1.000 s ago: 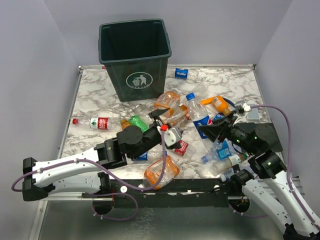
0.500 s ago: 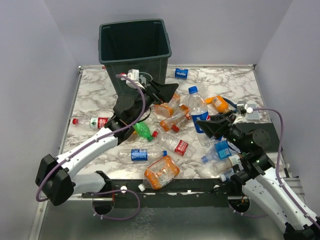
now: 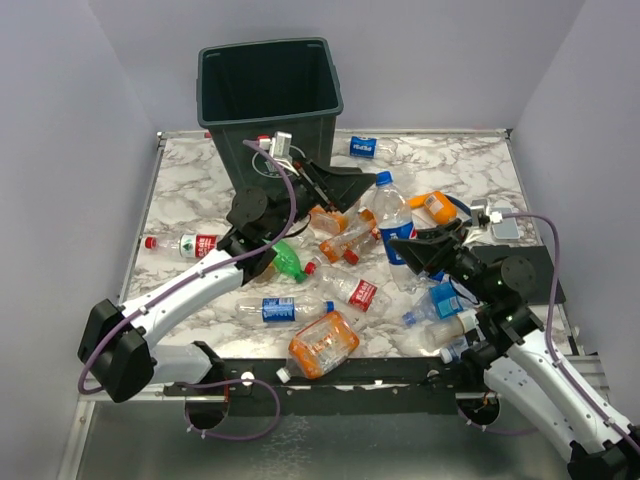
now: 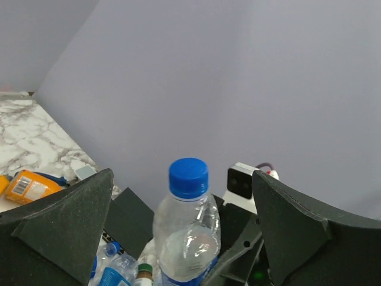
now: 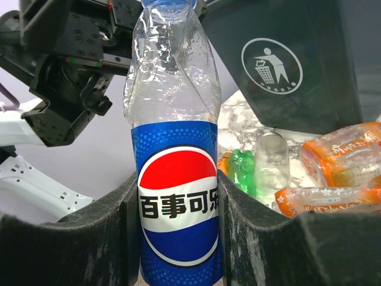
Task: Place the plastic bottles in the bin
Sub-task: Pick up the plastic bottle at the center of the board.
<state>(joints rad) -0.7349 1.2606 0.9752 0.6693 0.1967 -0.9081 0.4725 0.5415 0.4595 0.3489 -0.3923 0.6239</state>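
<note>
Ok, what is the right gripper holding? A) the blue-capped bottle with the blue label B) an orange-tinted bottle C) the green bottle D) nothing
A: the right gripper is closed on the upright blue-capped bottle, one jaw on each side of its blue label.

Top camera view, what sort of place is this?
Probably a robot lab test cell: plain pale walls box in a marbled table, two white robot arms sit at its near edge, clear plastic bottles litter it.
</note>
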